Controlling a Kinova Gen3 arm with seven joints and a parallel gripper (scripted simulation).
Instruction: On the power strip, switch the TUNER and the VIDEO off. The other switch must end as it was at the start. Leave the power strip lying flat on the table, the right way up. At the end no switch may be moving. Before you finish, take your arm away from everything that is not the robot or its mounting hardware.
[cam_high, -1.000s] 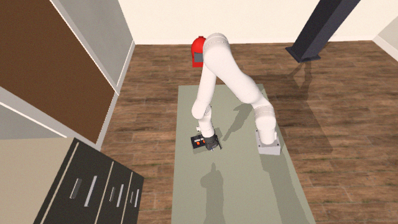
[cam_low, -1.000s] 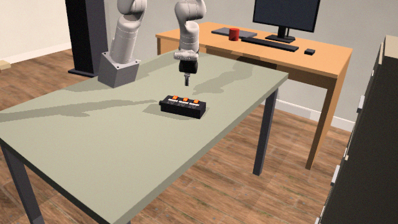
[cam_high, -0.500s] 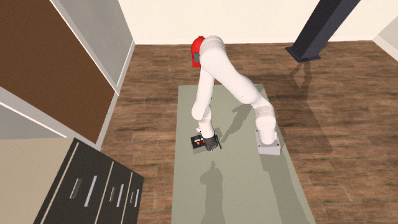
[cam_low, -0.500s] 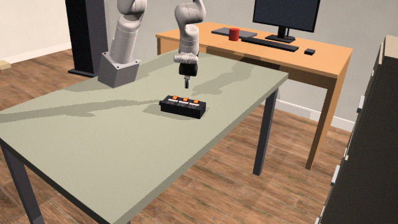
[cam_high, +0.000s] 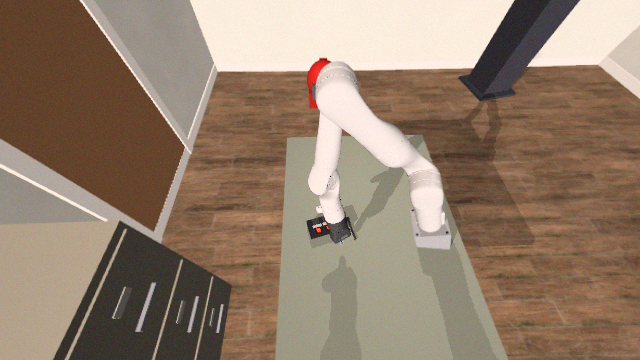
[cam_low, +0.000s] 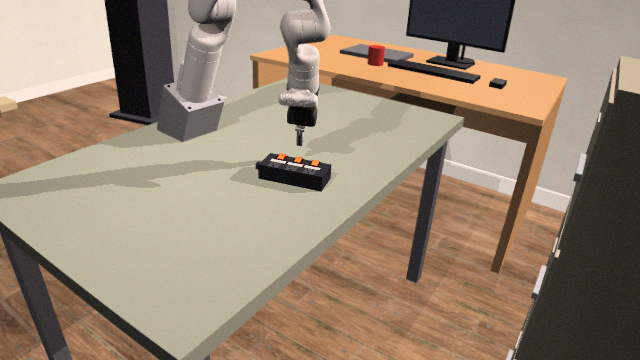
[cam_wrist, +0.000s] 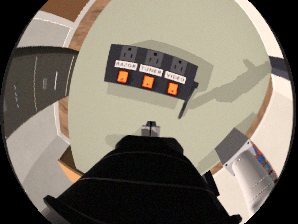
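Note:
A black power strip (cam_high: 317, 226) (cam_low: 294, 171) (cam_wrist: 152, 71) lies flat on the grey-green table (cam_high: 380, 290) (cam_low: 150, 220), the right way up. It carries three orange rocker switches in a row (cam_low: 297, 160) (cam_wrist: 147, 82), each under a white label; the middle label reads TUNER in the wrist view. My gripper (cam_low: 299, 140) (cam_high: 342, 241) (cam_wrist: 151, 126) is shut and empty. It hangs a little above the table, just behind the strip's switch side, near the middle switch. It does not touch the strip.
The arm's grey base (cam_high: 431, 235) (cam_low: 189, 116) stands on the table behind the strip. An orange desk (cam_low: 520, 95) with a monitor, keyboard and red cup (cam_low: 376, 55) stands beyond the table. A dark drawer cabinet (cam_high: 150, 305) (cam_low: 590, 240) is beside the table.

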